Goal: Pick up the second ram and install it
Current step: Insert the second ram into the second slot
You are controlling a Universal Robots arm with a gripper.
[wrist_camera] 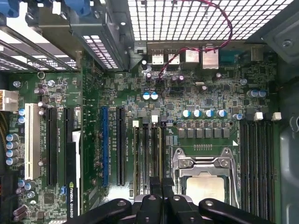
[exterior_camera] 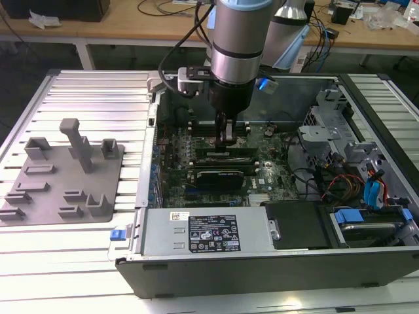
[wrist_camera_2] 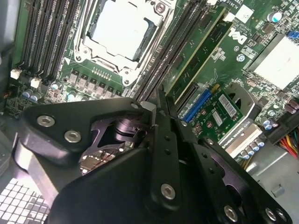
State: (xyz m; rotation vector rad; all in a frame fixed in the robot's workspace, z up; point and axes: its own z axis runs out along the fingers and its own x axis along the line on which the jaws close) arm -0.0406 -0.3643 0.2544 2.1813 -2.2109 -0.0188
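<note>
Fingers (wrist_camera_2: pixel 164 140) of the gripper (exterior_camera: pixel 229 135) were closed tightly at the second ram. On the exterior view's left a grey fixture plate (exterior_camera: pixel 62 173) lay on the ribbed metal table (exterior_camera: pixel 98 91). The open computer case (exterior_camera: pixel 275 275) stood to the right of it, with wooden benches (exterior_camera: pixel 118 26) behind. Inside the case, the second ram (wrist_camera_2: pixel 198 49) was at its slot on the motherboard (wrist_camera: pixel 210 93), directly at the fingertips; whether they touched it could not be judged.

Table (exterior_camera: pixel 91 91): fixture plate (exterior_camera: pixel 62 173) at the exterior view's left edge, computer case (exterior_camera: pixel 275 275) beside it. In case: power supply (exterior_camera: pixel 206 232) along near wall, motherboard (exterior_camera: pixel 265 154) behind it, drive cage (exterior_camera: pixel 340 140) toward the exterior view's right; gripper (exterior_camera: pixel 229 139) over motherboard.
</note>
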